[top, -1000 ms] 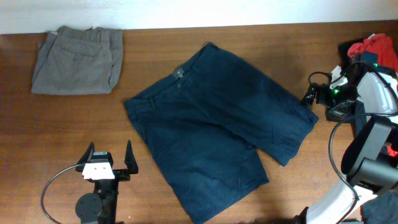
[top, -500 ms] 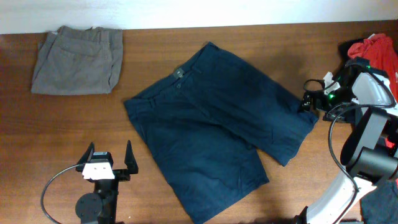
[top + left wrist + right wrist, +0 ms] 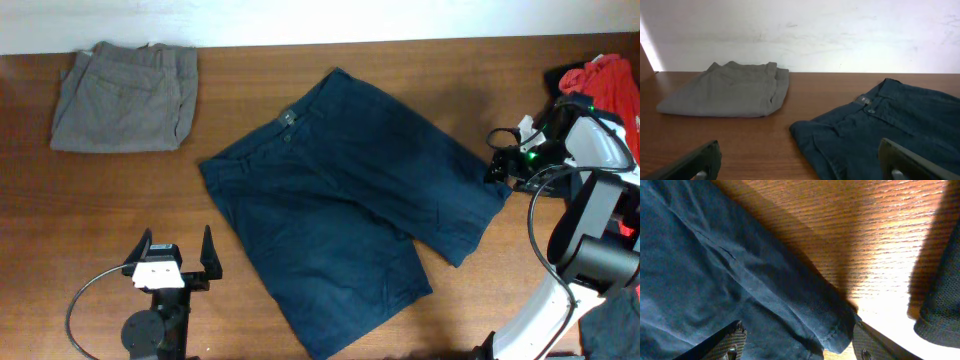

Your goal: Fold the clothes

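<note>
While left fingers gape, navy trousers lie diagonal, waistband upper-left, legs lower-right, right fingers spread astride hem.

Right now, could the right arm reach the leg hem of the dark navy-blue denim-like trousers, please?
Probably yes: the right gripper is open at the trousers' hem corner, which lies between its fingers with nothing in the way.

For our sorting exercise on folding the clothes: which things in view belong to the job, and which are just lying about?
Job: navy trousers, spread flat; left end effector; right end effector at their hem.
Lying about: folded grey trousers; red garment.
</note>
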`<state>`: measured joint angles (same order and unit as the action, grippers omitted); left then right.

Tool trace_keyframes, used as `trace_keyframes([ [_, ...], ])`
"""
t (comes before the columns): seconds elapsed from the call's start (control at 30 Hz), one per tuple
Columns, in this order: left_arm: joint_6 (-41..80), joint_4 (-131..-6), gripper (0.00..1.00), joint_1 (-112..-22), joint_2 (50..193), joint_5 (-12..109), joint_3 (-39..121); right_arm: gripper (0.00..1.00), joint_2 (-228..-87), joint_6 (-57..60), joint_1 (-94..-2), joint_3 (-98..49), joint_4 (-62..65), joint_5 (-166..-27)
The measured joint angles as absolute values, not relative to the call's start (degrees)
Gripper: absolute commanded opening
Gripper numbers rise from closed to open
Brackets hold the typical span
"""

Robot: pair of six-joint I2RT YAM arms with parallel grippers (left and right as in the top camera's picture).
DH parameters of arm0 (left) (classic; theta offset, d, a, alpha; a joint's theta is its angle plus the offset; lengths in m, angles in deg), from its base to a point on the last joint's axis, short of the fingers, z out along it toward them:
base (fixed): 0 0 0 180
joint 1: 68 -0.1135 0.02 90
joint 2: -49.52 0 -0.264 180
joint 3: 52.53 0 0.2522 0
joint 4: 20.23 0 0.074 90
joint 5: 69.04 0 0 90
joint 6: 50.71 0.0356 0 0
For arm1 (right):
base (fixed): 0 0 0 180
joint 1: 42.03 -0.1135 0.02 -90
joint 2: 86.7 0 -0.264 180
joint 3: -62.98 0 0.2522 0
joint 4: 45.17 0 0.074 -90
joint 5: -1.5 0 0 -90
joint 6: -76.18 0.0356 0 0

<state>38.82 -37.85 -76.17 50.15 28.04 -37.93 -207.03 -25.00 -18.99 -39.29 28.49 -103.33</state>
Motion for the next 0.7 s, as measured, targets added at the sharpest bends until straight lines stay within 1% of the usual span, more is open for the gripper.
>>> trace_keyframes([
  [0.23, 38.8, -37.8, 0.99, -76.2, 50.1, 28.0, -37.9, 0.71, -207.8, -26.3, -19.0, -39.3, 27.7, -103.3],
  [0.33, 38.8, -37.8, 0.99, -76.2, 50.1, 28.1, -37.9, 0.54, -208.0, -27.1, -19.0, -39.3, 27.7, -103.3],
  [0.37, 38.8, -37.8, 0.99, -76.2, 50.1, 28.0, -37.9, 0.41, -208.0, -27.3, -19.0, -39.3, 27.7, -103.2],
  [0.4, 38.8, -37.8, 0.99, -76.2, 50.1, 28.0, -37.9, 0.24, -208.0, -27.9, -19.0, -39.3, 27.7, -103.1],
  [0.43, 38.8, -37.8, 0.99, -76.2, 50.1, 28.0, -37.9, 0.19, -208.0, -28.1, -19.0, -39.3, 27.7, -103.0],
  [0.5, 38.8, -37.8, 0.99, -76.2, 50.1, 28.0, -37.9, 0.16, -208.0, -27.9, -19.0, -39.3, 27.7, -102.9],
  [0.6, 38.8, -37.8, 0.99, -76.2, 50.1, 28.1, -37.9, 0.04, -208.0, -27.9, -19.0, -39.3, 27.7, -102.9],
  [0.7, 38.8, -37.8, 0.99, -76.2, 50.1, 28.0, -37.9, 0.04, -208.0, -27.3, -19.0, -39.3, 27.7, -102.9],
])
